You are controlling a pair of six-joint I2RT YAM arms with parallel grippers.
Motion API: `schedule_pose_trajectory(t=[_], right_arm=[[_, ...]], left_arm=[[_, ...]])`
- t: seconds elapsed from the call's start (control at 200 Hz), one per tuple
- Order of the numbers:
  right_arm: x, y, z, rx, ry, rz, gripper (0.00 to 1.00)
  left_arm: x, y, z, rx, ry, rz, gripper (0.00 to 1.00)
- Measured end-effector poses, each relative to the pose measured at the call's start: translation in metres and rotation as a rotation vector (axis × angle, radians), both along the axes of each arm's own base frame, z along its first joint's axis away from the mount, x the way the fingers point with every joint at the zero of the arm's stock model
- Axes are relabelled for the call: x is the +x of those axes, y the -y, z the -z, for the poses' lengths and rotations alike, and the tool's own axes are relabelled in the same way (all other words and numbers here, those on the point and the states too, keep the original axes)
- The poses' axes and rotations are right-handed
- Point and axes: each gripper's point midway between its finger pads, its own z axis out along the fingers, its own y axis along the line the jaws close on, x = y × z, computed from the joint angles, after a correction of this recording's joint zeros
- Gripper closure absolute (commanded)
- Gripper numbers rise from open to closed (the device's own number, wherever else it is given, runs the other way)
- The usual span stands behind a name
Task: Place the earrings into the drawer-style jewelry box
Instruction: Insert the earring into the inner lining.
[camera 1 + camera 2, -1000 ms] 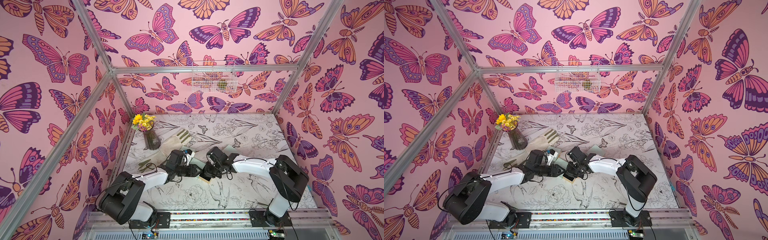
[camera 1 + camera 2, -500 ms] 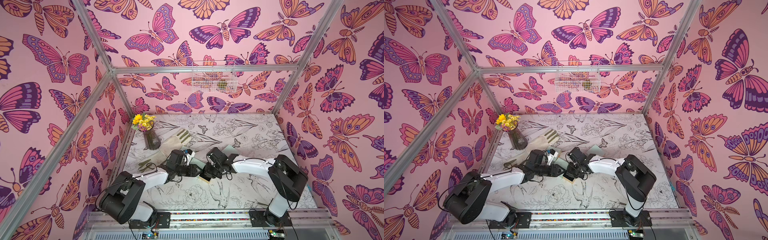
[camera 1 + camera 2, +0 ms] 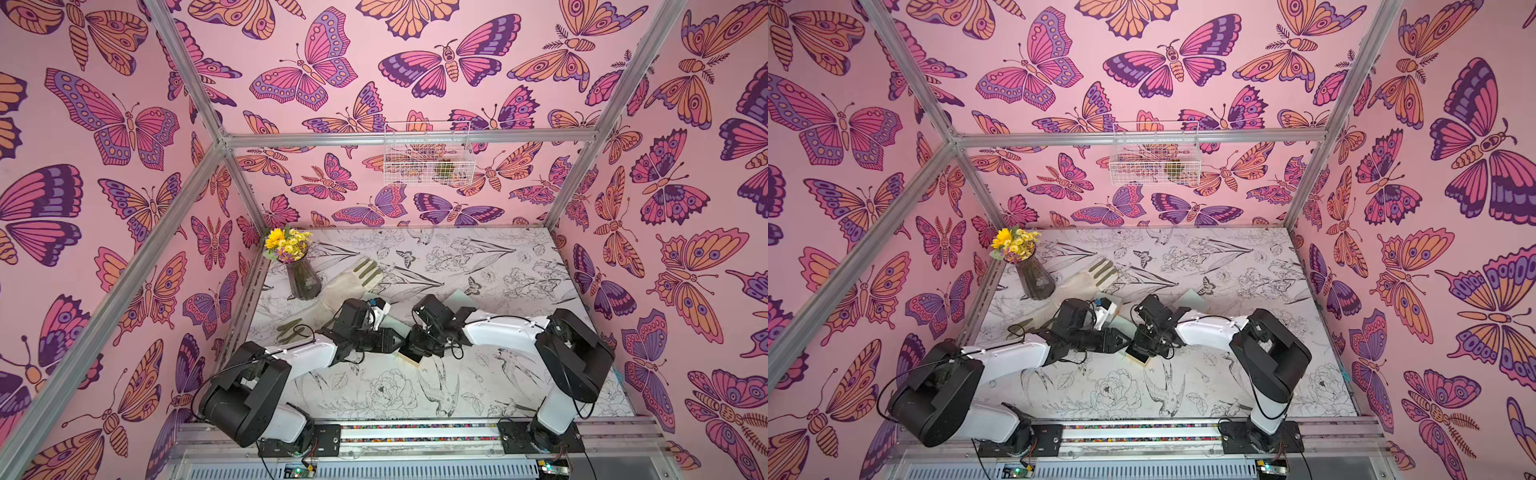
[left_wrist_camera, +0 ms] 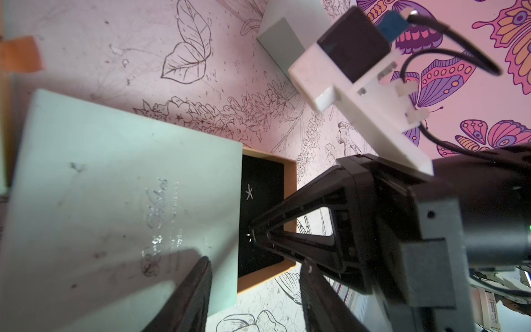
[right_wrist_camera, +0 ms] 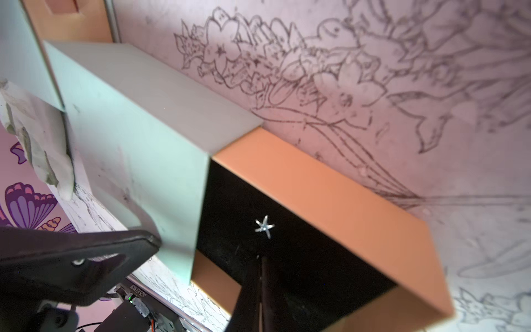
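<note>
The jewelry box (image 4: 120, 207) is a mint sleeve with a tan, black-lined drawer (image 5: 330, 189) pulled partly out. One star-shaped earring (image 5: 265, 226) lies on the black lining (image 4: 249, 192). My right gripper (image 5: 261, 257) reaches into the drawer, its fingers together but for a hairline. A second tiny earring (image 4: 248, 235) glints at its tip (image 4: 253, 230). My left gripper (image 4: 256, 259) is open astride the sleeve's corner, one finger (image 5: 86, 258) against the sleeve. In both top views the grippers (image 3: 397, 338) (image 3: 1133, 338) meet over the drawer (image 3: 409, 358).
A vase of yellow flowers (image 3: 303, 282) and a pale work glove (image 3: 349, 282) lie behind my left arm. Another pale box (image 3: 457, 296) sits behind the right wrist. A wire basket (image 3: 428, 153) hangs on the back wall.
Both arms stay over the box; no clear movement shows between the frames.
</note>
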Motion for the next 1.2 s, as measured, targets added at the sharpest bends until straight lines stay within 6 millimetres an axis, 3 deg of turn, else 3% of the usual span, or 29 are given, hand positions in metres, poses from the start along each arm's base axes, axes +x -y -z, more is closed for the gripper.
schedule_pose_trajectory(t=[0.345,0.631,0.831,1.202], right_arm=[[0.008,0.008,-0.024,-0.007,0.086,0.01,0.79],[0.008,0.001,-0.029,0.013,0.097,-0.028,0.92],[0.007,-0.013,-0.018,0.011,0.071,-0.068,0.94],[0.001,-0.003,-0.004,-0.053,0.03,-0.07,0.94]], left_arm=[[0.0,0.0,0.0,0.001,0.0,0.0,0.47],[0.0,0.0,0.0,0.001,-0.001,0.0,0.47],[0.0,0.0,0.0,0.002,-0.001,0.0,0.47],[0.0,0.0,0.0,0.005,0.001,0.004,0.47]])
